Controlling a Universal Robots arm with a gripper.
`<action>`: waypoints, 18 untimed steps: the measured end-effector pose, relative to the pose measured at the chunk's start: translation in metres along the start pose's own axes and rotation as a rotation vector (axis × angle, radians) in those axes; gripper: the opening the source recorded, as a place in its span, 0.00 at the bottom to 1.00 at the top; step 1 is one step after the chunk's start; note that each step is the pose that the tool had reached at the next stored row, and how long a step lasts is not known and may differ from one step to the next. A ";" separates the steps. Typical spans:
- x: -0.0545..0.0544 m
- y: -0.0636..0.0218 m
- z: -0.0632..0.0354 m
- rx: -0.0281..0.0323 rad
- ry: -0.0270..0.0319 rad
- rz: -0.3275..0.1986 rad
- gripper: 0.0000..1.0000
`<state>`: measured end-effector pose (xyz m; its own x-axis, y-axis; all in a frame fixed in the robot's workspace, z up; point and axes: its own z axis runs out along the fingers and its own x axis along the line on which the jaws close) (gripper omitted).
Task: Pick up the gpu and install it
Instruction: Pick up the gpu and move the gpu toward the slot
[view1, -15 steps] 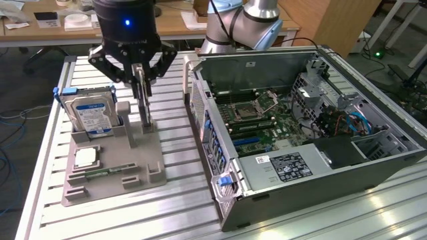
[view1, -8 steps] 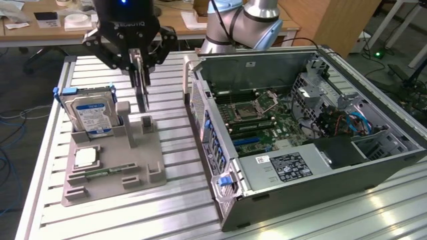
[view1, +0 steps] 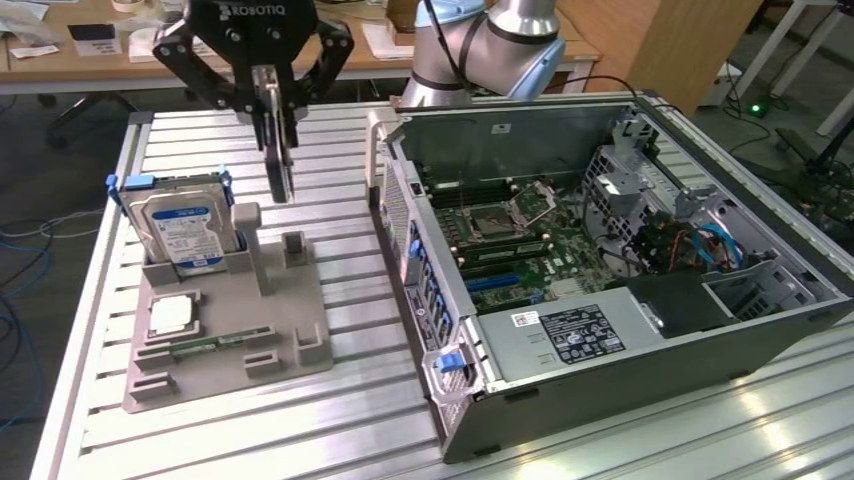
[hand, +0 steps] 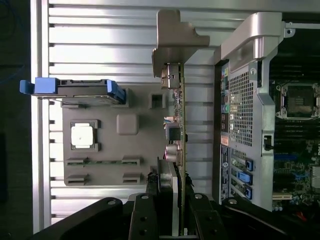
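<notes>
- GPU (view1: 279, 160) is held edge-on in the air, clear of the tabletop (view1: 347, 420), above the grey fixture tray (view1: 214, 300) and beside the open computer case (view1: 641, 370).
- Pincer (view1: 274, 100) is clamped on the GPU's upper edge.

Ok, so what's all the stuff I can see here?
gpu: one, green, held up in the gripper
hard drive: one, blue-white label, standing in the holder
chip: one, silver, in the holder
memory stick: one, green, in the holder
holder: one, grey, on the table
case: one, dark, open, exterior view's right
table: one, silver
arm: one, silver-grey, behind the case
gripper: one, black, shut on the gpu
</notes>
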<state>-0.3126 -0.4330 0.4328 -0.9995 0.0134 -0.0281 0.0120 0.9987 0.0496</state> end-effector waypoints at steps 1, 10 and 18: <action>0.000 0.0001 -0.0020 0.0000 0.0000 0.000 0.28; -0.018 0.0005 -0.0047 -0.0004 -0.0003 0.001 0.28; -0.052 0.0009 -0.0031 -0.0001 -0.0001 0.000 0.28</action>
<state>-0.2610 -0.4329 0.4374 -0.9995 0.0139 -0.0282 0.0125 0.9987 0.0497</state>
